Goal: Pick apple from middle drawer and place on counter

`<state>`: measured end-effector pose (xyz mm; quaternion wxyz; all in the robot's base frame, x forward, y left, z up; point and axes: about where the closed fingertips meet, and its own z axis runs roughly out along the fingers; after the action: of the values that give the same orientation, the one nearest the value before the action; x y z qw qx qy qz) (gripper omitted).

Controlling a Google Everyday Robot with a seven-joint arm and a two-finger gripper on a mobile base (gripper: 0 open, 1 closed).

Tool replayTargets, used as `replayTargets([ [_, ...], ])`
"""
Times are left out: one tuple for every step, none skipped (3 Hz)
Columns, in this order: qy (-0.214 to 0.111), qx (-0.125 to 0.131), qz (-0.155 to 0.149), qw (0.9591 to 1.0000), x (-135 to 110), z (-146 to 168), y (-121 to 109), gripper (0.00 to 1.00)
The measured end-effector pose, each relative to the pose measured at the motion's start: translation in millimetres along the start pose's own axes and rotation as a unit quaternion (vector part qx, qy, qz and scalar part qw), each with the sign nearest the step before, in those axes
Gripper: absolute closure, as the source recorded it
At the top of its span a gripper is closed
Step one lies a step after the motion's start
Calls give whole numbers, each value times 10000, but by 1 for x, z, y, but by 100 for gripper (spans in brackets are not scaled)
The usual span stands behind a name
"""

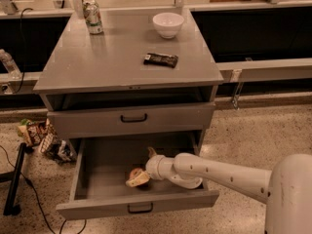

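Observation:
The middle drawer (136, 206), grey with a small black handle, stands pulled open at the bottom of the cabinet. My gripper (137, 178) reaches down into it from the right on a white arm. It sits over the red apple (133, 172) on the drawer floor left of centre. Only a small reddish part of the apple shows beside the gripper. The grey counter (112, 57) is the cabinet's top, above and behind.
On the counter stand a white bowl (168, 24), a drink can (92, 17) and a dark snack bar (161, 59). The upper drawer front (132, 118) is closed. Snack bags (44, 138) and a black stand (14, 179) lie on the floor at left.

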<state>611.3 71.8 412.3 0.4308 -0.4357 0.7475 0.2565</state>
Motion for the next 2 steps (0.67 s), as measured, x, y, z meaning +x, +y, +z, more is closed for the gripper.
replayTargets([
  [163, -2, -56, 9999, 11, -6, 6, 0],
  [274, -30, -37, 9996, 23, -9, 19, 0],
])
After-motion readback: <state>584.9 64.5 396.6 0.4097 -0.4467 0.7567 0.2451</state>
